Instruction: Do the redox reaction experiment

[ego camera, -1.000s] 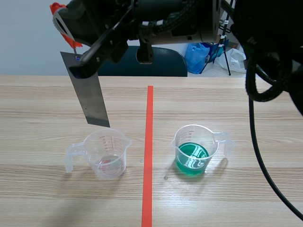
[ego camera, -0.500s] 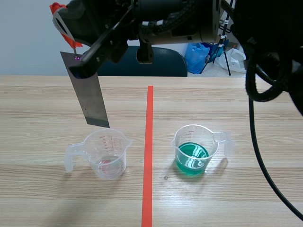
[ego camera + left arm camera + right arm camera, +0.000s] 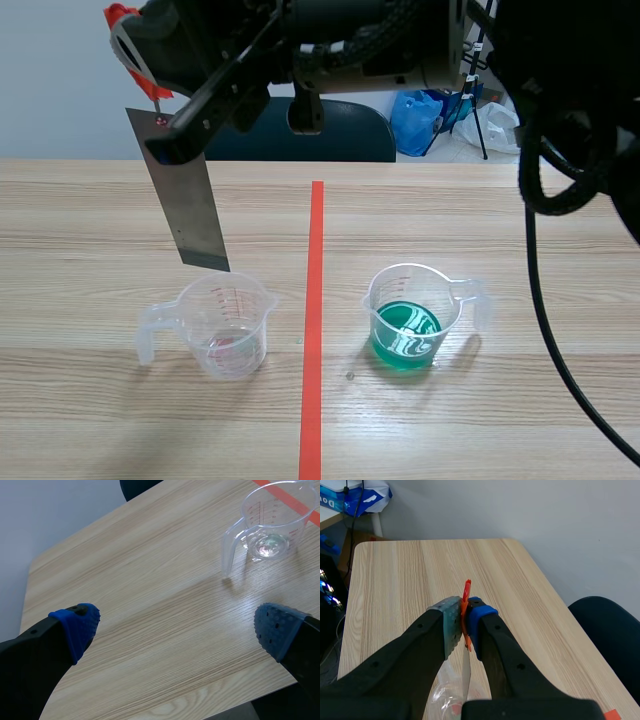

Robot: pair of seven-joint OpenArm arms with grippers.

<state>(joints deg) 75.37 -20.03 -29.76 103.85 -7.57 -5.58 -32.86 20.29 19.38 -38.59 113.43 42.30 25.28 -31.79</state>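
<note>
Metal strip [image 3: 188, 205] hangs tilted at the scene's upper left, its lower end just above the clear jug [image 3: 228, 325]. The right gripper [image 3: 463, 617] pinches an orange tab [image 3: 466, 592] above the strip's top. The left gripper [image 3: 175, 627] is spread wide, holding nothing. Right of the red tape line [image 3: 315, 300], a jug of green liquid [image 3: 405, 335] stands on the wooden table [image 3: 100, 220]. A dark chair [image 3: 345, 135] and a blue bag [image 3: 425, 118] are behind.

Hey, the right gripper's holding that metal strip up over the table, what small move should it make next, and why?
Probably lower the metal strip straight down. The right gripper is shut on the orange tab above its top end, and its lower end seems to hang just above the clear measuring cup, which holds a little liquid.
</note>
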